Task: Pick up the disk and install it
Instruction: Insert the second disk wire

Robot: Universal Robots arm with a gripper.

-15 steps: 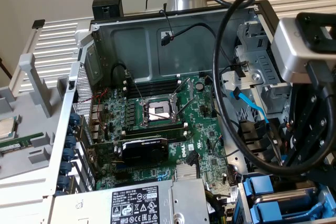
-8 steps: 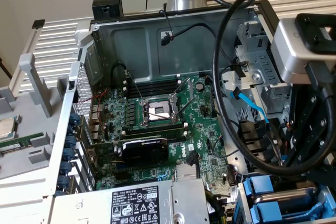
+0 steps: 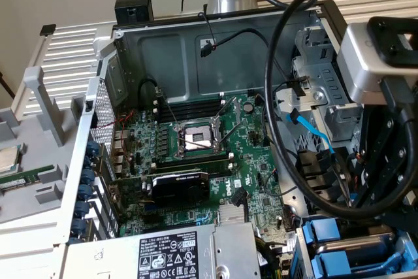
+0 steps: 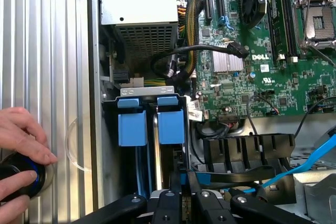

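The end effector (image 4: 184,190) is nearly closed, pinching the thin edge of the disk (image 4: 183,174), which stands on its side in the drive slots just beside the two blue trays (image 4: 150,127), its long side pointing toward 12 o'clock.

Exterior: I look steeply down into the open computer case (image 3: 196,129), fairly near.
Wrist: close above the blue drive trays (image 4: 152,127).
Shared: motherboard (image 3: 215,155), trays.

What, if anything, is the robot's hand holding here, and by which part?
The hand seems pinched on the disk standing in the drive bay, by its thin blue-railed edge; the contact itself is partly hidden.
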